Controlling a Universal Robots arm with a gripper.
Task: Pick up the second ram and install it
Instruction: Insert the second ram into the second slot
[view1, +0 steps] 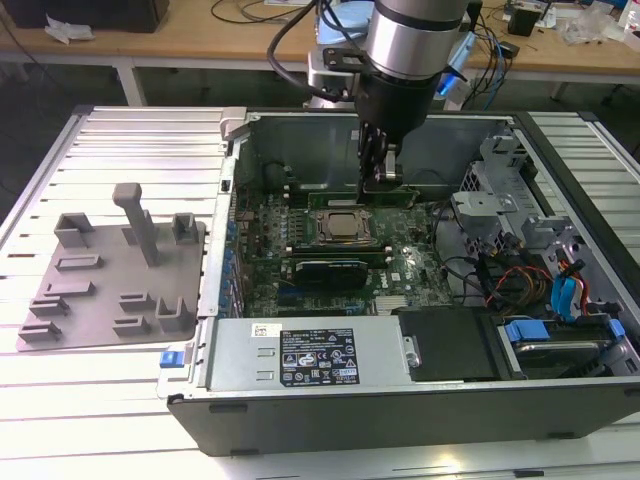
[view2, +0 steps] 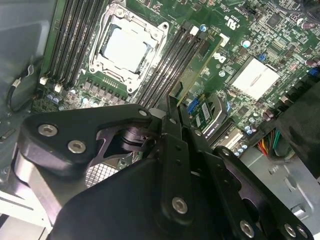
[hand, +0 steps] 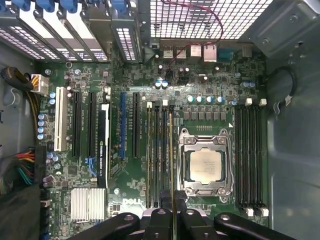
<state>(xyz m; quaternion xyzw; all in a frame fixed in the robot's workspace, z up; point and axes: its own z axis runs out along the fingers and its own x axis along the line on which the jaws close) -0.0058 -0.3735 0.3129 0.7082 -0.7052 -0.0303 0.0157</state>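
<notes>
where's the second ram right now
In the first wrist view the second ram is held edge-on in the hand, lined up along the memory slots beside the processor. In the exterior view it is on the processor's far side.

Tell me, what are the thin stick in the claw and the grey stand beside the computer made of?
The second ram, clamped in the gripper, looks like circuit-board laminate, probably fibreglass: flat green face, thin edge. The grey stand looks like matte plastic, perhaps moulded or printed: uniform dull grey, no shine.
</notes>
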